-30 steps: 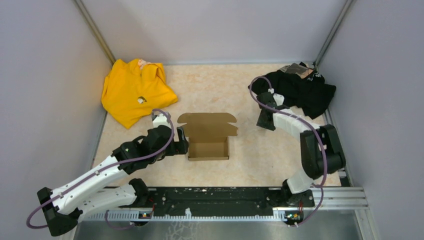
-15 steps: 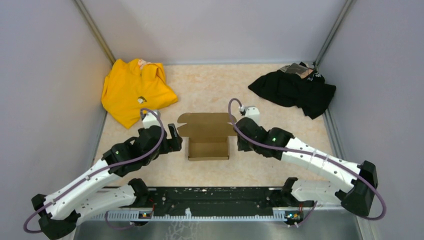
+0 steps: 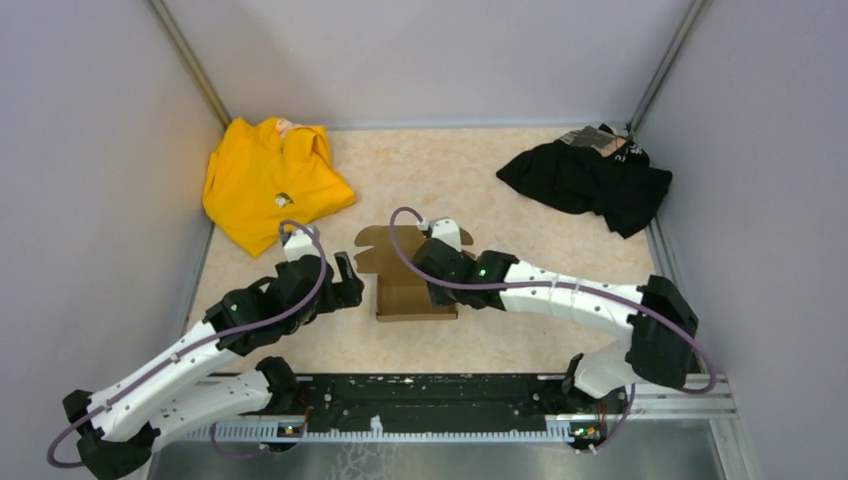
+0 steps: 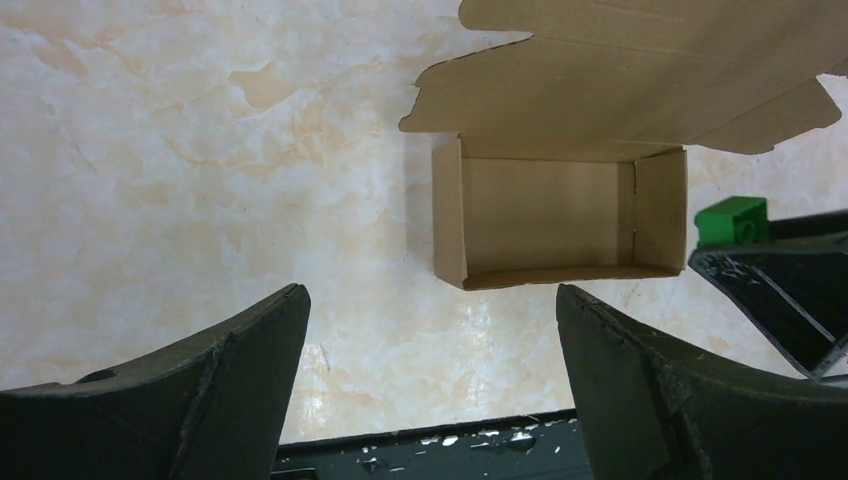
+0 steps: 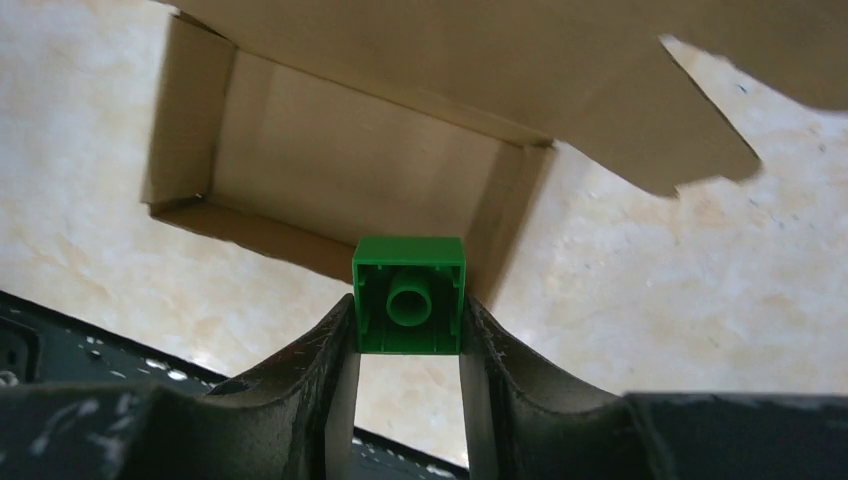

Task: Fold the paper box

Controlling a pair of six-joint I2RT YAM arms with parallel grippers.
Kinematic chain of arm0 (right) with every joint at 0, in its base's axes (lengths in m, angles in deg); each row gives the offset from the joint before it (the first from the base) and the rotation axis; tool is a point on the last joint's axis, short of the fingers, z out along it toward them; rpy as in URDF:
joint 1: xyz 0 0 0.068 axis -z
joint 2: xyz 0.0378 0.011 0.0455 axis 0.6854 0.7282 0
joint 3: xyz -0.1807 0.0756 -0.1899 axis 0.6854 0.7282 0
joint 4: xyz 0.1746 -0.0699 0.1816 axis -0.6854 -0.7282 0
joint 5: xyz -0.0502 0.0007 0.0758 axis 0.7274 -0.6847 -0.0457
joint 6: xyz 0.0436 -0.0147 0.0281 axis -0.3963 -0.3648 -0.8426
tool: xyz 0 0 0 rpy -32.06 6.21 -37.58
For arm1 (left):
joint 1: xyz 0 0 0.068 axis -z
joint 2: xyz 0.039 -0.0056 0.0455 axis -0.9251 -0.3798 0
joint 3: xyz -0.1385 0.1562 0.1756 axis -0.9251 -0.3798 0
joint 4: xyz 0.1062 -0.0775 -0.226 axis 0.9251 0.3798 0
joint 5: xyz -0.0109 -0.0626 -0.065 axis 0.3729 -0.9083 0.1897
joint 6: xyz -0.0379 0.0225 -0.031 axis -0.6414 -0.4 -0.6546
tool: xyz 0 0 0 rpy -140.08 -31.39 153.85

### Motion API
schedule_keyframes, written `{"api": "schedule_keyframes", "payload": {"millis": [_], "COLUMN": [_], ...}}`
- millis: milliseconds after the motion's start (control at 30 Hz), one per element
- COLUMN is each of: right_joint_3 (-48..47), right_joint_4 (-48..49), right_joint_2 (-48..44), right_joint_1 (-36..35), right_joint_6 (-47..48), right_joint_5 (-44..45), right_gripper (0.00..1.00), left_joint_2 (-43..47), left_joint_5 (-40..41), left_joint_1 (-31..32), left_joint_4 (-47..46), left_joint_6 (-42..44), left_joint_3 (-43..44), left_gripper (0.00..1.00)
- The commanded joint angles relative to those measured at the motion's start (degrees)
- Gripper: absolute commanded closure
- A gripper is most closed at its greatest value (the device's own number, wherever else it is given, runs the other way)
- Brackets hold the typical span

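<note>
Top external view shows a beige marbled table (image 3: 430, 170) enclosed by grey walls, with both arms reaching inward from the near edge. A yellow garment (image 3: 270, 180) lies crumpled at the far left corner and a black garment (image 3: 590, 180) at the far right corner, both well apart from the working area. The paper box (image 3: 400, 298) sits near the middle of the table, between the two grippers. Its rectangular tray is formed with four upright walls, and its lid panel with side tabs lies open toward the far side. The left wrist view shows the tray (image 4: 550, 215) empty. The left gripper (image 3: 350, 280) is positioned just beside the left wall of the box with its jaws spread wide, holding nothing and not touching the cardboard. The right gripper (image 5: 408, 318) is positioned at the right side of the tray, its jaws closed on a small green block (image 5: 408, 290) with the hollow underside facing the wrist camera. The block and the box wall are not in contact.
</note>
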Motion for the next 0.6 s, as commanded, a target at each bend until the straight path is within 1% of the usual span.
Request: {"api": "schedule_keyframes", "payload": {"millis": [0,100,133,200,233,300,367,400,433,467,567], "right_joint_3": [-6.25,-7.82,-8.37,-9.08,-8.95,-8.0,-7.15,-6.42,-6.0,-5.88,-5.47], "right_joint_4": [7.4,8.44,8.12,7.6,7.35,6.92,5.63,5.31,5.26,5.13,5.57], "right_joint_2": [4.33,8.12,9.16,10.36,10.4,10.06,9.25,8.66,8.05,7.51,4.93], "right_joint_1": [-0.41,-0.48,-0.49,-0.84,-1.13,-1.41,-1.42,-1.38,-1.38,-1.42,-1.38], "right_joint_6": [3.03,3.74,3.86,4.4,4.52,4.95,5.15,5.2,5.63,6.06,6.76], "right_joint_5": [-2.71,-4.72,-5.23,-6.23,-6.16,-6.4,-5.39,-4.89,-4.74,-4.56,-5.46], "right_gripper": [0.87,0.84,0.79,0.72,0.68,0.54,0.43,0.35,0.29,0.27,0.27], "left_joint_2": [2.11,2.17,1.98,1.65,1.52,1.36,1.26,1.19,1.09,0.92,0.12], "left_joint_5": [-0.63,-0.6,-0.66,-0.89,-0.99,-1.19,-1.21,-1.17,-1.21,-1.21,-1.13], "left_joint_1": [-0.24,-0.24,-0.24,-0.23,-0.21,-0.24,-0.24,-0.24,-0.24,-0.24,-0.24], "left_joint_4": [1.78,1.89,1.93,1.95,1.92,1.83,1.51,1.31,0.91,0.5,-0.73], "left_joint_6": [-1.16,-1.25,-1.27,-1.16,-1.16,-1.05,-0.91,-0.94,-0.86,-0.81,-0.85], "left_joint_3": [-0.62,-0.42,-0.32,-0.03,0.02,-0.15,-0.43,-0.65,-0.82,-1.05,-1.47], "left_gripper": [0.02,0.02,0.01,0.02,0.02,0.02,0.02,0.02,0.02,0.01,0.02]}}
